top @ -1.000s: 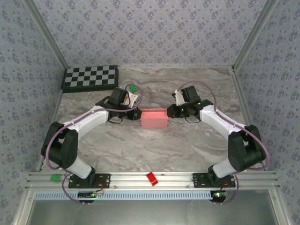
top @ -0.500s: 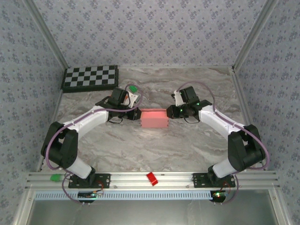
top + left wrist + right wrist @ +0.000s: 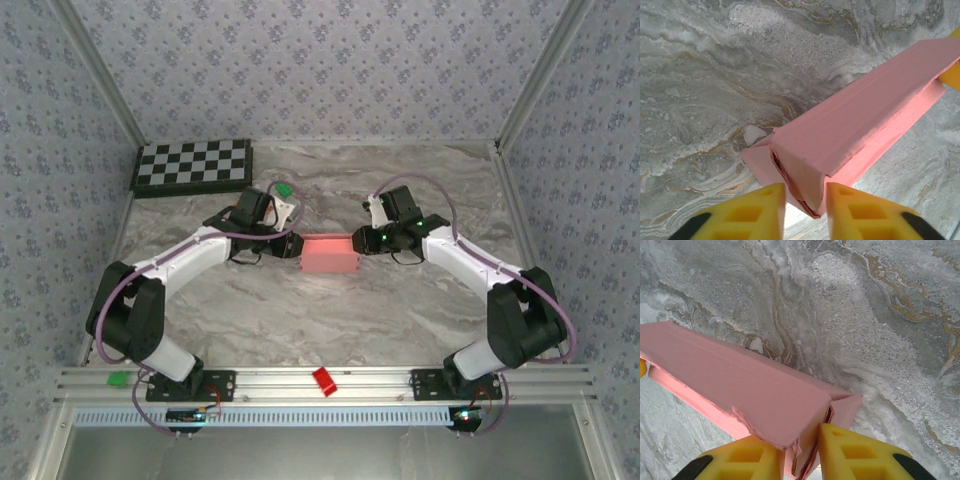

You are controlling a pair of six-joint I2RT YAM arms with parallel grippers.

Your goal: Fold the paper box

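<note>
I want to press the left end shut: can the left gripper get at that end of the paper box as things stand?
Probably yes: the left gripper straddles that end of the paper box; nothing stands between them.

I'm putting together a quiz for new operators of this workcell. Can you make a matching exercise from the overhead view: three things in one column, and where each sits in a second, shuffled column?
Things
1. paper box
2. checkerboard
3. red piece

Places
A. middle of the near rail
B. middle of the table
C. far left corner of the table

Pairs: 1-B, 2-C, 3-A
</note>
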